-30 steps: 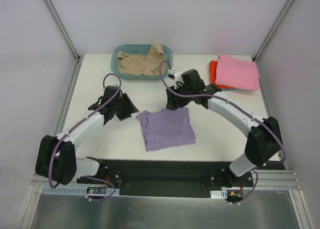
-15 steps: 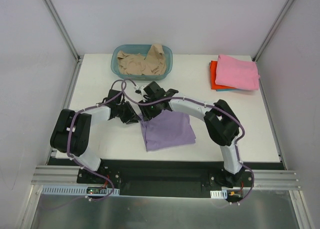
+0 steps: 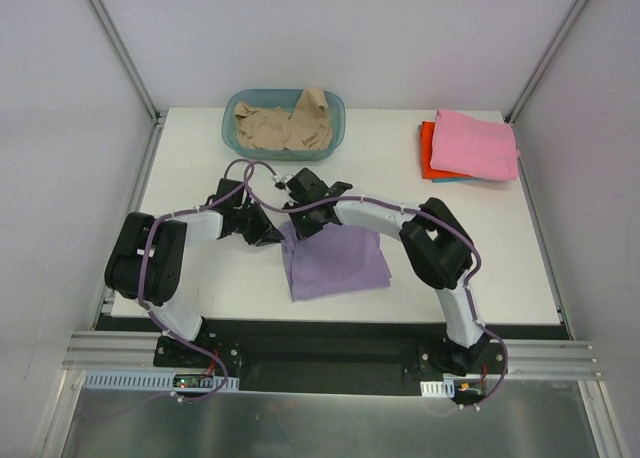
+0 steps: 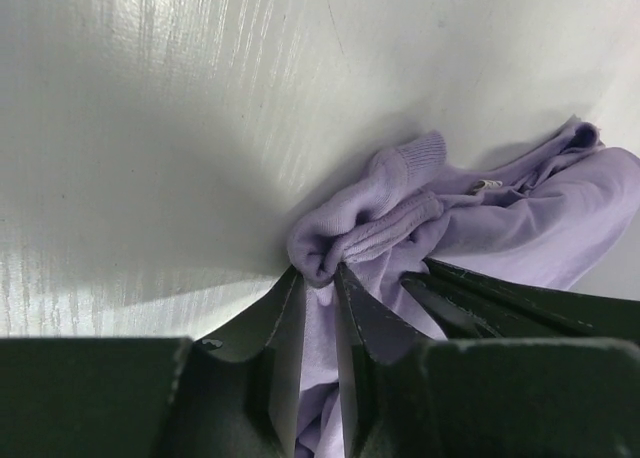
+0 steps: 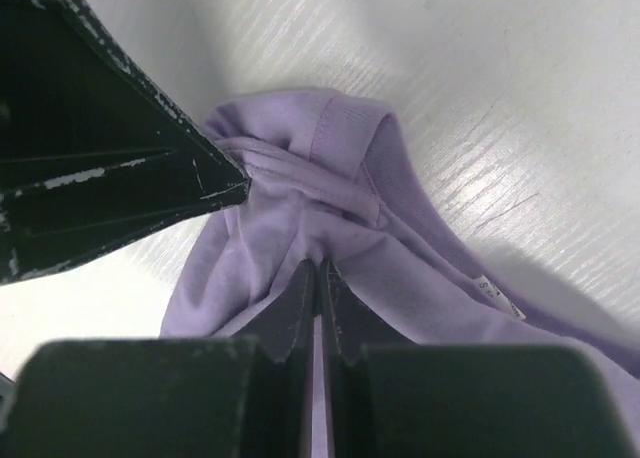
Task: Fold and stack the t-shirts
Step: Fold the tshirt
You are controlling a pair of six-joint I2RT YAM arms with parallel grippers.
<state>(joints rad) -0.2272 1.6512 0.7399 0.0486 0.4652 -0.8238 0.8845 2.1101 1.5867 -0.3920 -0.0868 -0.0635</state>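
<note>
A lavender-purple t-shirt (image 3: pixel 335 263) lies part-folded in the middle of the table. Both grippers meet at its far left corner. My left gripper (image 3: pixel 274 238) is shut on a bunched roll of purple cloth (image 4: pixel 345 233), which fills the gap between its fingers (image 4: pixel 285 318). My right gripper (image 3: pixel 297 228) is pinched tight on a thin fold of the same shirt (image 5: pixel 300 213), just beside the left one. A folded pink t-shirt (image 3: pixel 475 143) lies on an orange-red one (image 3: pixel 427 150) at the back right. A beige t-shirt (image 3: pixel 285 125) sits crumpled in the basket.
The teal plastic basket (image 3: pixel 260 92) stands at the back centre-left of the white table (image 3: pixel 190 168). Metal frame posts rise at both back corners. The arms' black base plate runs along the near edge.
Both arms swung in from either side to the purple shirt's far left corner. Both grippers closed on its cloth, the right one last.
</note>
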